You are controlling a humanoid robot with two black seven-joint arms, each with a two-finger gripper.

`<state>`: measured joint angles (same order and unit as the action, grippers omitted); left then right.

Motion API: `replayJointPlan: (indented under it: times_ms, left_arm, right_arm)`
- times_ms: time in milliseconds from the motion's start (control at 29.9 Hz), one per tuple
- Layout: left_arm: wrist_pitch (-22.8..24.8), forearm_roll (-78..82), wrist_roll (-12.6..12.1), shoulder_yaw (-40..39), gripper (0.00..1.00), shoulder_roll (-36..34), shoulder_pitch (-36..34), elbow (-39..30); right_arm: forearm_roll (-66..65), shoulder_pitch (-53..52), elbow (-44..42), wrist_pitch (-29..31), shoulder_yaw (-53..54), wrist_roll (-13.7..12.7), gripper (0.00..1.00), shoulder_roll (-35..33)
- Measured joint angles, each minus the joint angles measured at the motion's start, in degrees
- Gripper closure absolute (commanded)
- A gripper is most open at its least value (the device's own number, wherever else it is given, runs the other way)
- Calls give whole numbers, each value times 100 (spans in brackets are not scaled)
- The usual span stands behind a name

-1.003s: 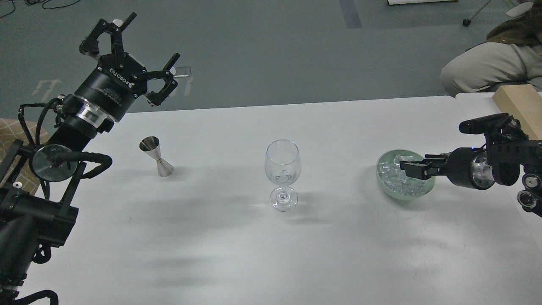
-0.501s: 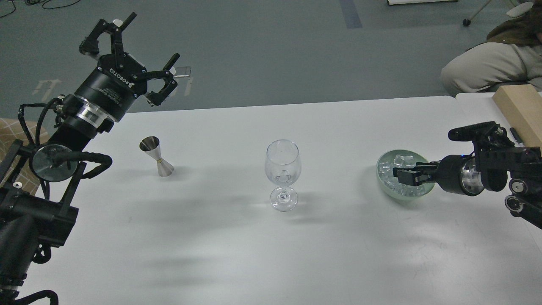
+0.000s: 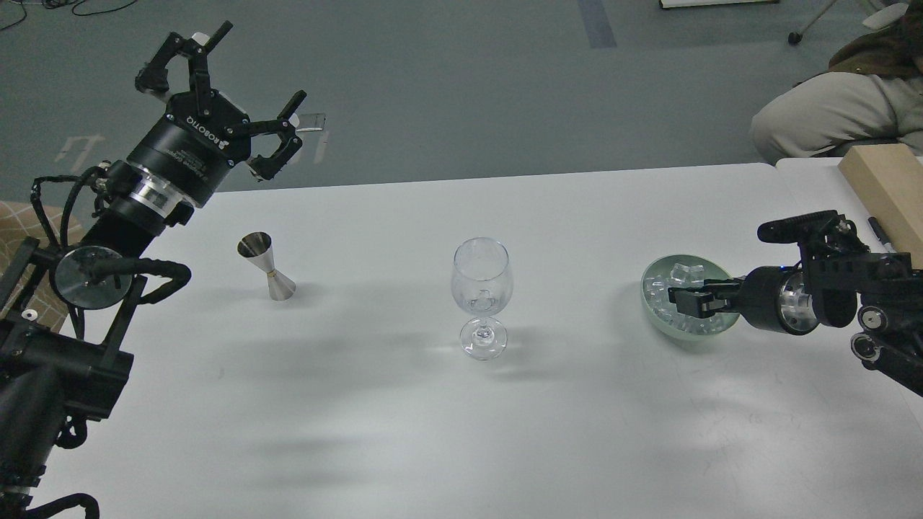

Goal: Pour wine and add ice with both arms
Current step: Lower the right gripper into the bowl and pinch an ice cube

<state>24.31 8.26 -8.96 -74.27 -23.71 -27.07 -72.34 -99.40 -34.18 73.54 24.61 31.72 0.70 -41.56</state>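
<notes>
A clear stemmed wine glass [image 3: 482,287] stands at the table's middle, with what looks like one clear cube low in its bowl. A heap of clear ice [image 3: 683,274] fills a pale green bowl [image 3: 653,317] at the right. My right gripper [image 3: 680,300] reaches in from the right and lies low in the bowl among the ice. It is seen side-on and dark, so its fingers cannot be told apart. My left gripper [image 3: 229,72] is open and empty, held high beyond the table's back left edge. A steel jigger [image 3: 267,267] stands below it.
The white table [image 3: 433,418] ends at its far edge behind the glass. A wooden box [image 3: 883,187] and a pen [image 3: 878,232] lie at the far right. A seated person [image 3: 836,108] is beyond the back right corner.
My right gripper has moved a little left and down, deeper into the ice bowl. The left arm, the glass and the jigger have not moved.
</notes>
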Motion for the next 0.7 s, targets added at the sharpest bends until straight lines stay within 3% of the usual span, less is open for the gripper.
replayJointPlan:
  times_ms: [702]
  left_arm:
    - [-4, -15, 0, -8, 2, 7, 0, 0]
  right_arm:
    - [-1, -10, -144, 10, -113, 0, 56, 95]
